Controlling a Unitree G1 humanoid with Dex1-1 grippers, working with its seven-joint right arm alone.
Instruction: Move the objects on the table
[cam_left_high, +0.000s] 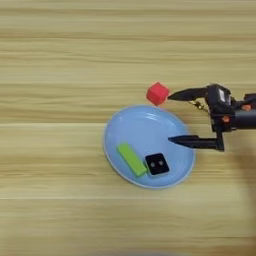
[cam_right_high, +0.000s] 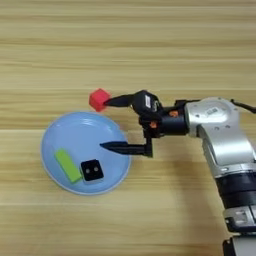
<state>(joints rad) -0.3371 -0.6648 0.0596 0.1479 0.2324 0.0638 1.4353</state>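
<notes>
A lime-green bar (cam_left_high: 132, 159) and a black square tile with white dots (cam_left_high: 157, 163) lie side by side in the near part of a light-blue plate (cam_left_high: 130, 130) on the wooden table (cam_left_high: 55, 60). A small red cube (cam_left_high: 157, 93) sits on the table just beyond the plate's far rim. My right gripper (cam_left_high: 171, 118) comes in from the right with its fingers spread wide. Its far fingertip (cam_left_high: 172, 96) is at the cube's right side; whether it touches I cannot tell. The near finger (cam_left_high: 187, 141) hangs over the plate's right part. Nothing is held.
The silver forearm (cam_right_high: 220, 125) runs from the right edge down to the bottom right corner. Bare wood surrounds the plate on the left, far side and front.
</notes>
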